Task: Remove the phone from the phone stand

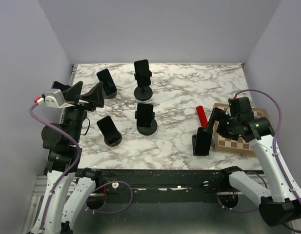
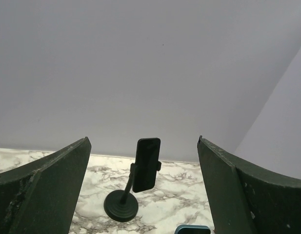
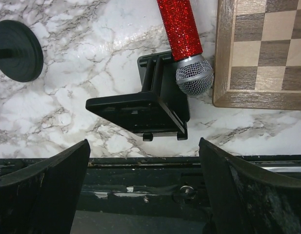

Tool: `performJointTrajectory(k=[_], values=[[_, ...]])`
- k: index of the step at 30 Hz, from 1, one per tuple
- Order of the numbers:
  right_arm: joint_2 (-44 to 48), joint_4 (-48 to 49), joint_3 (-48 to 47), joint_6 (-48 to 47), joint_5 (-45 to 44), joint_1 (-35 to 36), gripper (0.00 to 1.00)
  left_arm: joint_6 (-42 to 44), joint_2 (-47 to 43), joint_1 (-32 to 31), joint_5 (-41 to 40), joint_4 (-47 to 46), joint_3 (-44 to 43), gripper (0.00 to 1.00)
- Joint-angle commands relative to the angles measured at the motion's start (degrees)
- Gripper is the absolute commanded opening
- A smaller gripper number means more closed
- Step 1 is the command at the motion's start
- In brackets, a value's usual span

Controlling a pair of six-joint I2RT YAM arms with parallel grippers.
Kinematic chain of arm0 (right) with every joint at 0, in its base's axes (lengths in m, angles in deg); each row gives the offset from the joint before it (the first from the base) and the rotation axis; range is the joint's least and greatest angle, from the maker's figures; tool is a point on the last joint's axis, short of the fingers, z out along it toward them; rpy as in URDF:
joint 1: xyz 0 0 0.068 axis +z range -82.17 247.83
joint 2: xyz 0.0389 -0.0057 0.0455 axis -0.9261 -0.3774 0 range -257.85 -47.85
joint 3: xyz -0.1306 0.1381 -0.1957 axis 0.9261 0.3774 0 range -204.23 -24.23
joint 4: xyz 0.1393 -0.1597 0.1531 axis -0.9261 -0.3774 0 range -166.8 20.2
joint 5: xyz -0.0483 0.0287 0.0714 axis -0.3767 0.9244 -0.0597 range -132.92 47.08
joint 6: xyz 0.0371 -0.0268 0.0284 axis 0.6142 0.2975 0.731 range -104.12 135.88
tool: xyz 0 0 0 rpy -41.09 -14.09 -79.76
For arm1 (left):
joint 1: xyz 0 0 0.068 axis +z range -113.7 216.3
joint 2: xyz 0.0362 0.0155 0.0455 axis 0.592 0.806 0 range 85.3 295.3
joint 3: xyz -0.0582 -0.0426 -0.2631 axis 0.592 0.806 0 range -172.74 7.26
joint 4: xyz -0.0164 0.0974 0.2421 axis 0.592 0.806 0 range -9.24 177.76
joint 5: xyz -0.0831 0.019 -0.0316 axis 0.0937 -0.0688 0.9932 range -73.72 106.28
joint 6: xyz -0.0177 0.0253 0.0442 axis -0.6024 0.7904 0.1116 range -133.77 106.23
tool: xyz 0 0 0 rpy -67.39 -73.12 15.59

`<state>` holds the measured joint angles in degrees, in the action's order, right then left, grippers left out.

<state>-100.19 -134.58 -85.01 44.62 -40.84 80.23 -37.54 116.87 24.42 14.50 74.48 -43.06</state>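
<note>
Black phone [image 2: 147,164] upright on its stand [image 2: 121,205], dead ahead of the released left claw [image 1: 87,93], well apart; right claw [image 1: 209,129] released too, farther off

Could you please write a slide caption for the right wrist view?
Right gripper open above a black stand, with a red microphone and chessboard alongside.

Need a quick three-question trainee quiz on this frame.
1. How many black phones sit in black stands on the white marble table?
2. True or false: the red glitter microphone lies on top of the wooden chessboard.
3. The left tool is: A) open, B) shut on a phone, C) shut, empty.
Key: 1) three; 2) false, it lies beside the board; 3) A.
</note>
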Motion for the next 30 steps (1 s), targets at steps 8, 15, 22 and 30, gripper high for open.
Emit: performJointTrajectory(k=[8, 15, 22, 30], values=[[-6.2, 3.7, 2.3, 3.7, -6.1, 10.0, 1.0, -2.5, 4.4, -0.2, 1.6, 1.2, -0.1, 0.99], [-11.1, 3.5, 3.6, 8.2, -14.5, 17.1, 1.0, -1.8, 5.4, -0.2, 0.9, 2.6, -0.8, 0.99], [-12.9, 3.0, 3.7, 10.8, -19.3, 19.1, 1.0, -2.0, 5.7, -0.2, 1.1, 2.7, -0.9, 0.99], [-13.6, 7.4, 5.5, 12.4, -21.1, 19.2, 0.94, -2.1, 5.6, -0.2, 0.3, 3.1, -0.9, 0.99]])
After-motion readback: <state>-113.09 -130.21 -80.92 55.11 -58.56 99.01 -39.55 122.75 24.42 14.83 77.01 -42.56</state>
